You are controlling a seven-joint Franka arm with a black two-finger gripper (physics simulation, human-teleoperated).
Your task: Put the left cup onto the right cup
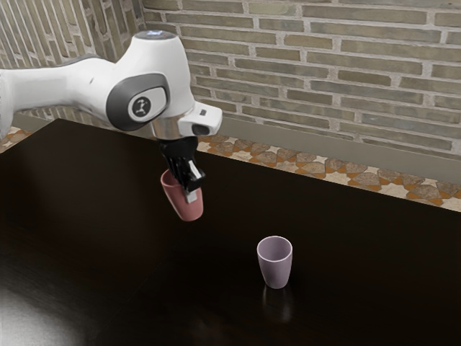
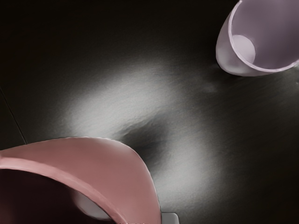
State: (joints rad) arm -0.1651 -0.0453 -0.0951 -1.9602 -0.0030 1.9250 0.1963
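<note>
A pink cup (image 1: 184,198) hangs tilted in the air above the dark table, with my black gripper (image 1: 184,180) shut on its rim. In the wrist view the pink cup (image 2: 93,172) is large and close under my hand. A lilac cup (image 1: 275,261) stands upright on the table, below the pink cup and toward the exterior view's right. The lilac cup (image 2: 261,39) shows its open, empty inside in the wrist view, some way off from the held cup.
The dark wooden table (image 1: 86,274) stretches across the exterior view. A brick wall (image 1: 324,65) stands behind it, with a patterned floor strip (image 1: 360,176) past the table's far edge.
</note>
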